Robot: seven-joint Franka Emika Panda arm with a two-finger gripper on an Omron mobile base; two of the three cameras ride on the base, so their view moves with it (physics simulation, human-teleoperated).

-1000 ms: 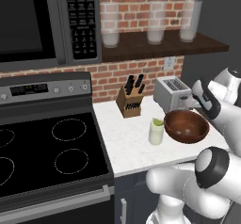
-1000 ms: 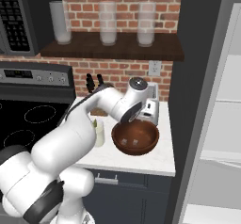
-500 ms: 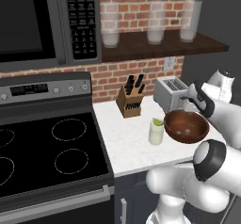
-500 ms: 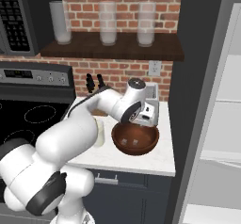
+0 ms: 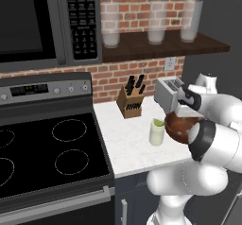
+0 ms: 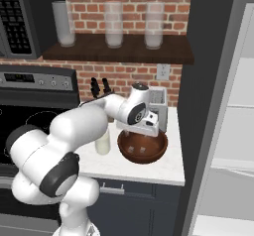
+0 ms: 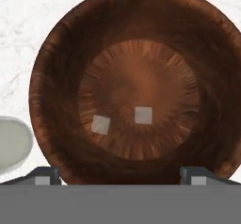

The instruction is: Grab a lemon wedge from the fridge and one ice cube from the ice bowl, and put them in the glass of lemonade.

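1. Fridge (image 6: 218, 131) — tall dark grey body at the right edge of the right base view, door open, white shelved interior visible. Its side wall stands just beside the counter's right end, closing off room on that side.
2. Stove (image 5: 42, 158) — black cooktop flush against the counter's left edge.
3. Counter (image 5: 127, 143) — white marbled top. Open surface lies left of and in front of the glass; the rear is taken by the knife block (image 5: 130, 101) and the toaster (image 5: 166, 92).
4. Ice bowl (image 6: 142, 148) — reddish-brown wood, near the counter's front right edge, in front of the toaster. The hand view looks straight down into it and shows two ice cubes (image 7: 143, 115) on the floor, apart from each other.
5. Gripper (image 6: 144, 129) — hangs directly above the bowl. In the hand view the two finger tips (image 7: 47, 177) stand spread wide apart, nothing between them.
6. Glass of lemonade (image 5: 157, 132) — upright, just left of the bowl; whether they touch cannot be told. Its rim shows at the hand view's left edge.
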